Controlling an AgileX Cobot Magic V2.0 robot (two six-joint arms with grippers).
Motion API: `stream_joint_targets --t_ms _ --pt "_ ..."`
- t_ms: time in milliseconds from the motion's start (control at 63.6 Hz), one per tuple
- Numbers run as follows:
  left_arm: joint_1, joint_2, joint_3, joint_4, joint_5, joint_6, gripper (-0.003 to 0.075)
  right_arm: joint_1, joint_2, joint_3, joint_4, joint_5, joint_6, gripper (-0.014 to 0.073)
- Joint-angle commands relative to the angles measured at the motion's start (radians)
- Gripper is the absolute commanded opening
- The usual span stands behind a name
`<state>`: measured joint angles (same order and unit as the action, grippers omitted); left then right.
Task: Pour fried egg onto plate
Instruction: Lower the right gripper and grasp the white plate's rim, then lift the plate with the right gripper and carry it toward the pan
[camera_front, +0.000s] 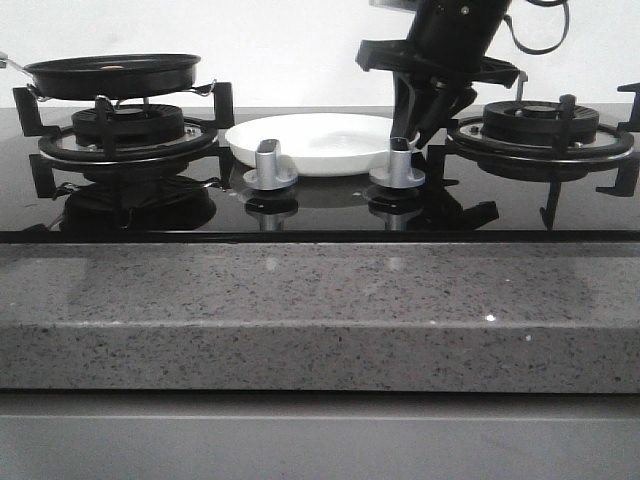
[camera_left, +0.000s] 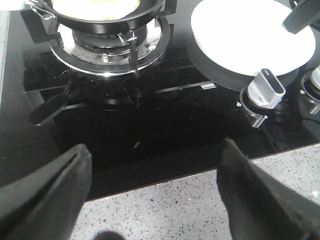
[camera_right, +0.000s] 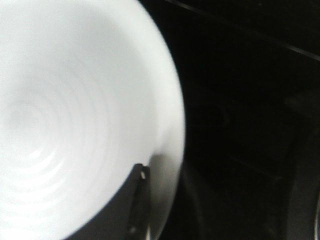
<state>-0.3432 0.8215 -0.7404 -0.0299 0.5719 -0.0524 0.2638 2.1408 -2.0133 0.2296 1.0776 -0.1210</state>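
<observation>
Right pincer (camera_front: 424, 128) hangs low over the right rim of the plate (camera_front: 320, 143) in the front view, black fingers pointing down, tips close together at the rim; whether they clamp it can't be told here. Left pincer not in this view. Surface: glossy black glass hob (camera_front: 320, 215) set in a grey speckled stone counter (camera_front: 320, 310), plain white wall (camera_front: 290, 40) behind. Count: two burners, left burner (camera_front: 128, 128) and right burner (camera_front: 540, 125); two silver knobs, left knob (camera_front: 269, 165) and right knob (camera_front: 398, 165), both near side of the plate; one black frying pan (camera_front: 112, 74) above the left burner; one plate, between the burners.

Left wrist view: left pincer (camera_left: 155, 195) spread wide, holding nothing, over the near edge of the hob where glass meets counter. Frying pan (camera_left: 100, 12) sits on the left burner's grate, fried egg (camera_left: 95, 6) inside it, pale with a yellowish tint, only partly in frame. Plate (camera_left: 250, 35) to the right of the pan, bare. One knob (camera_left: 266, 90) full, a second cut off at the frame edge.

Right wrist view: blurred. Plate (camera_right: 75, 115) fills most of it, concentric rings visible, bare. One dark finger (camera_right: 137, 200) lies against the rim, the other finger a dark blur just outside it; grip can't be told. Rest is black hob.
</observation>
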Motion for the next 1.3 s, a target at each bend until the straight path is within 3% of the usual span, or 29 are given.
stream_joint_targets --t_ms 0,110,440,660,849,1053,1289 --pt "-0.007 -0.001 -0.035 0.000 -0.071 0.000 0.0510 -0.006 -0.053 -0.031 -0.002 -0.034 -0.013 0.0021" --pt "-0.007 -0.001 -0.035 0.000 -0.071 0.000 0.0510 -0.006 -0.053 -0.031 0.000 -0.058 -0.013 -0.0074" --pt "-0.007 -0.001 -0.035 0.000 -0.071 0.000 0.0510 -0.006 -0.134 -0.031 0.059 -0.178 -0.011 -0.0068" --pt "-0.007 -0.001 -0.035 0.000 -0.071 0.000 0.0510 -0.006 -0.253 0.005 0.090 -0.168 -0.011 -0.0068" --pt "-0.007 -0.001 -0.035 0.001 -0.071 0.000 0.0510 -0.005 -0.413 0.207 0.172 -0.240 -0.055 -0.0068" --pt "-0.007 -0.001 -0.035 0.001 -0.075 0.000 0.0510 0.014 -0.583 0.474 0.350 -0.285 -0.225 -0.0068" --pt "-0.007 -0.001 -0.035 0.001 -0.079 0.000 0.0510 0.038 -0.635 0.670 0.345 -0.393 -0.244 -0.0068"
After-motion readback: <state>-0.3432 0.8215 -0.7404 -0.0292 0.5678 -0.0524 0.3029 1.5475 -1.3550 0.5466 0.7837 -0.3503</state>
